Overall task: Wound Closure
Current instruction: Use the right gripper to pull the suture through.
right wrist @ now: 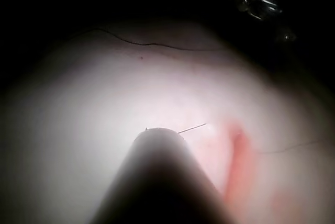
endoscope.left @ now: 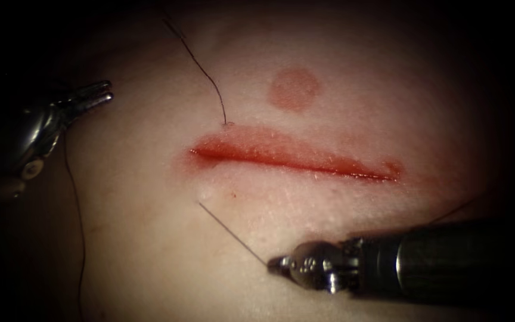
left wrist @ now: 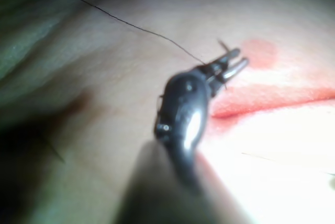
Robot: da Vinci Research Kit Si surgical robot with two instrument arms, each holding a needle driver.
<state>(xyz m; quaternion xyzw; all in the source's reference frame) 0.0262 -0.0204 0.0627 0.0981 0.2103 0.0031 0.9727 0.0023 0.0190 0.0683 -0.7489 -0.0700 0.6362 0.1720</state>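
My right pincer (endoscope.left: 276, 263) pinches the fine, limp thread (endoscope.left: 232, 234) below the cut (endoscope.left: 293, 156); my left pincer (endoscope.left: 99, 94) sits barely parted, seemingly empty.

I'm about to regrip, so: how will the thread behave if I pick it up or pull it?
Probably floppy: the thread curves loosely below the left pincer. Under pull it likely straightens, like the stretch from the tissue below the cut to the right pincer, shut on it. So thin, it is probably light and easily dropped.
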